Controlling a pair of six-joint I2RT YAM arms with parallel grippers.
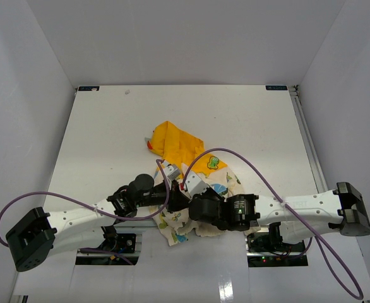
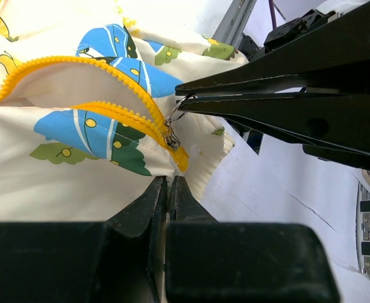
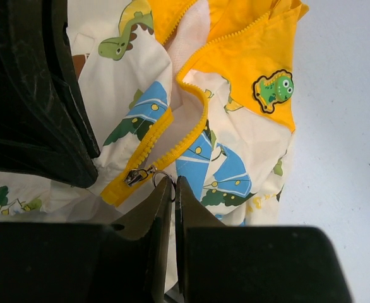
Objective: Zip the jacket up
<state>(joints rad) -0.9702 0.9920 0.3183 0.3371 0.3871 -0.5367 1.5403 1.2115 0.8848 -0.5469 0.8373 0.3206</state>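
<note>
Found the jacket (image 1: 179, 146) heaped on the table (image 1: 109, 126), hood end toward the far side, hem end nearest the arm bases. Saw the left gripper (image 2: 169, 189) at the hem just beside the zipper slider (image 2: 171, 140), the right gripper (image 3: 172, 189) on its pull ring (image 3: 161, 177).

Bright even light; the left tool (image 2: 170, 181) looms dark, softly blurred.

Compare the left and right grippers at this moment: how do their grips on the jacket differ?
The left gripper pinches the cream hem of the jacket just below the bottom end of the zipper; the right gripper pinches the metal pull ring on the slider. The left gripper reaches in from the left, the right gripper from the right. Both are shut, meeting at the zipper's lower end.
</note>
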